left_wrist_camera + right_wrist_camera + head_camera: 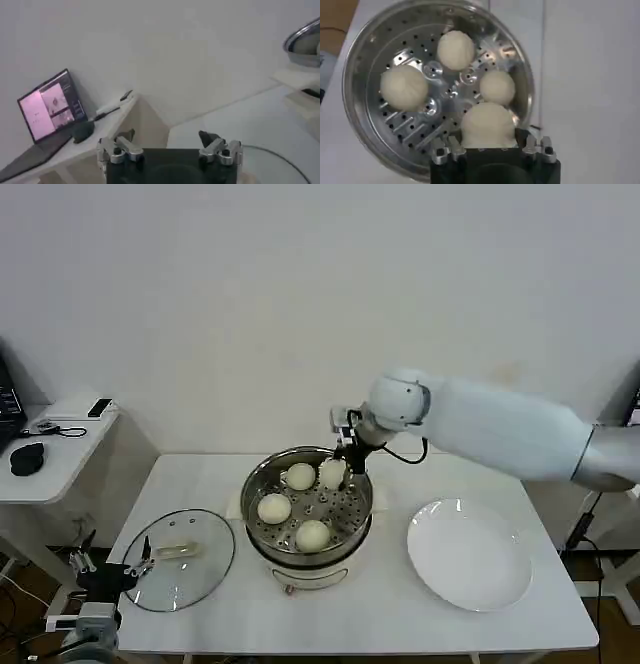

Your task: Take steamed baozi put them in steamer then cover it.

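Note:
The steamer (262,484) stands mid-table, and its perforated tray (415,130) holds several steamed baozi: one at the front (313,535), one on the left (274,508), one at the back (300,476). My right gripper (345,456) reaches over the back rim, shut on another baozi (487,125) that hangs a little above the tray at the back right. The cover (180,556), a glass lid with a cream handle, lies flat on the table left of the steamer. My left gripper (110,569) hangs open and empty at the table's front left corner, just beside the cover's rim (280,155).
A white plate (468,552) lies bare on the table right of the steamer. A low side table (60,446) with a laptop (50,107) and small devices stands off to the left. A white wall runs behind the table.

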